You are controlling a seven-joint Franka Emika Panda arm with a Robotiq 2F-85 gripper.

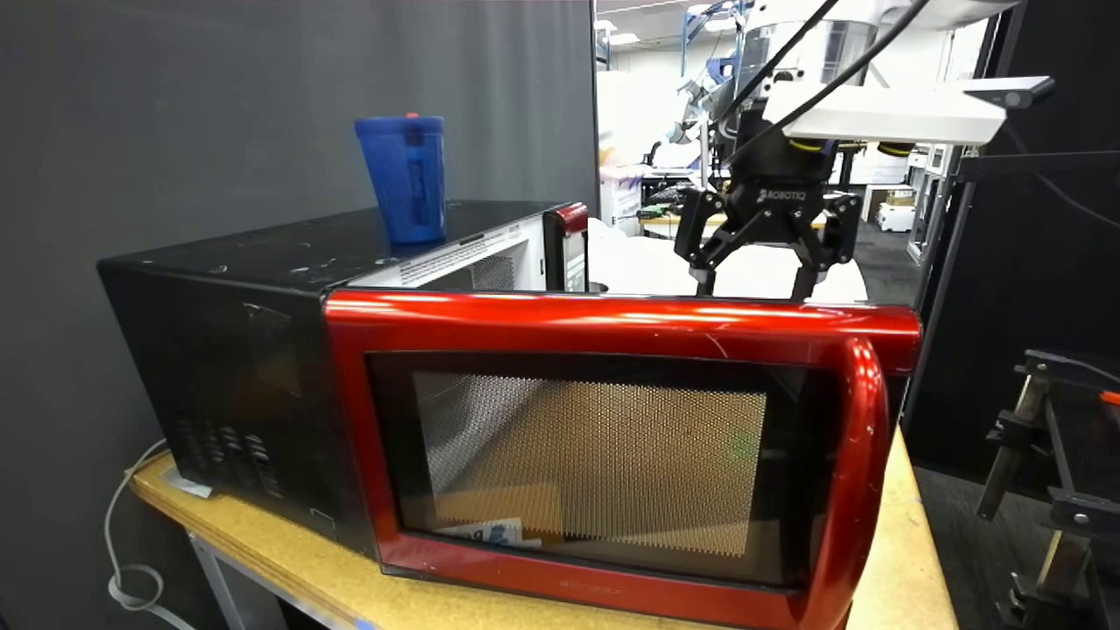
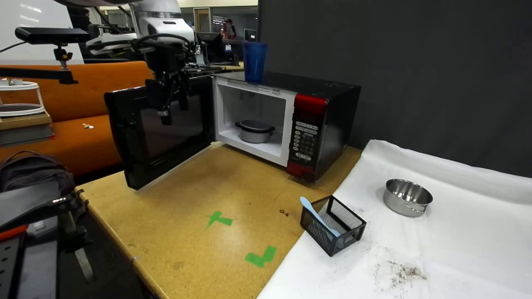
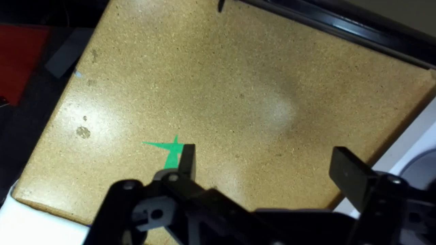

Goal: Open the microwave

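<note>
Microwave (image 2: 289,124) is on desk (image 2: 178,232), door (image 1: 595,455) wide open over desk. It's prob. heavy, but door prob. swings easy; red handle (image 1: 864,455) looks hard & slick, best grab its mid. End effector (image 3: 263,151) is above desk, spread wide, w/ nothing in it.

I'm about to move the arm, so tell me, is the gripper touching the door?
Apart. The wrist view shows it: tabletop is visible between the open gripper and the door.
</note>
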